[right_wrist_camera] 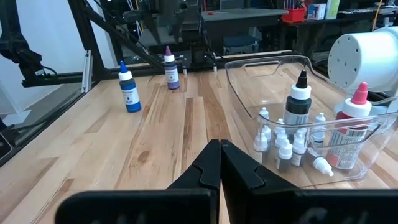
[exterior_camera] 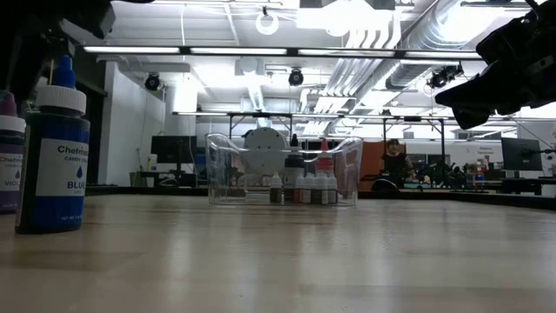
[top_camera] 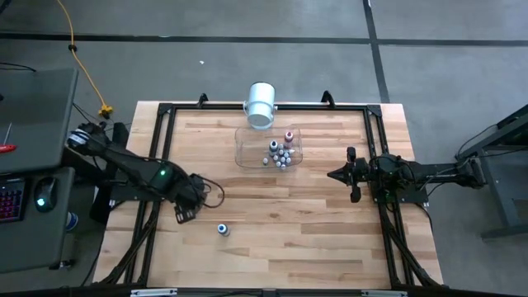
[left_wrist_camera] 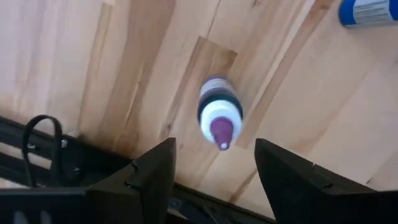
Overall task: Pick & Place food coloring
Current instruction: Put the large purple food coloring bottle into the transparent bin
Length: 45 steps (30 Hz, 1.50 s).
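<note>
The left end effector (top_camera: pixel 186 214) hangs over the left side of the table (top_camera: pixel 313 239), fingers half open and holding nothing. Directly beneath it a purple-tipped bottle (left_wrist_camera: pixel 219 116) stands upright on the wood, framed between the fingers but apart from them. A blue bottle (top_camera: pixel 222 228) stands near it. The other food coloring bottles (top_camera: pixel 279 154), among them a black-capped and a pink one, sit together inside the clear tub (top_camera: pixel 247 153), beside the white cylinder (top_camera: pixel 260 105). The right end effector (top_camera: pixel 332 175) waits at the table's right, closed and empty.
</note>
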{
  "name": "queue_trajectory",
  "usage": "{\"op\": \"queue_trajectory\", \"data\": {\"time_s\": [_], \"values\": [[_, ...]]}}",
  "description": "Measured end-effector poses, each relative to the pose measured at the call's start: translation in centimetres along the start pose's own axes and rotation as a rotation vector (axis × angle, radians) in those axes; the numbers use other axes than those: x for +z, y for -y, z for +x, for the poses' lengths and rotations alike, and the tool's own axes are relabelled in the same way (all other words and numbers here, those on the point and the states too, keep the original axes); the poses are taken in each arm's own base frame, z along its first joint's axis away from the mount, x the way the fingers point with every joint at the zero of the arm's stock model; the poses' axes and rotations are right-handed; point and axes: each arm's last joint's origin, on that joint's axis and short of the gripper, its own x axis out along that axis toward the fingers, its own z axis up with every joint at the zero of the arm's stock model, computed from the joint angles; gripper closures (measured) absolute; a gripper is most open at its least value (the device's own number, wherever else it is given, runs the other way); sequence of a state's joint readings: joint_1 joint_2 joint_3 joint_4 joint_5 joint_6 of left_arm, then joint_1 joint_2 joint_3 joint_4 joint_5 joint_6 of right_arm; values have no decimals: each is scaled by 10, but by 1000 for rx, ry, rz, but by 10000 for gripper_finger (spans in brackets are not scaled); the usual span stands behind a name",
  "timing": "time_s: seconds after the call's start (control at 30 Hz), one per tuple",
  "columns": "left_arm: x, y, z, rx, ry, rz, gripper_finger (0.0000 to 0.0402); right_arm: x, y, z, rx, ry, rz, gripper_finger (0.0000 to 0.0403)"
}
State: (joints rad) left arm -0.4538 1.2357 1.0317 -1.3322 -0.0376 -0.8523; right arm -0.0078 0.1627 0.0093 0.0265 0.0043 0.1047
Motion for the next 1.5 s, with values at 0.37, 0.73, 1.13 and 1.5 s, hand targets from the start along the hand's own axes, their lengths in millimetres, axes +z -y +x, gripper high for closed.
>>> {"op": "queue_trajectory", "data": {"time_s": [0.37,0.73,1.13,1.5], "values": [[0,8,25,5,-9,20,188,0,0,0,0,1,0,402],[1,8,28,9,-5,35,188,0,0,0,0,0,0,402],[-1,8,35,-15,-36,55,189,0,0,0,0,0,0,402],[0,8,35,-7,-25,63,204,0,0,0,0,1,0,402]]}}
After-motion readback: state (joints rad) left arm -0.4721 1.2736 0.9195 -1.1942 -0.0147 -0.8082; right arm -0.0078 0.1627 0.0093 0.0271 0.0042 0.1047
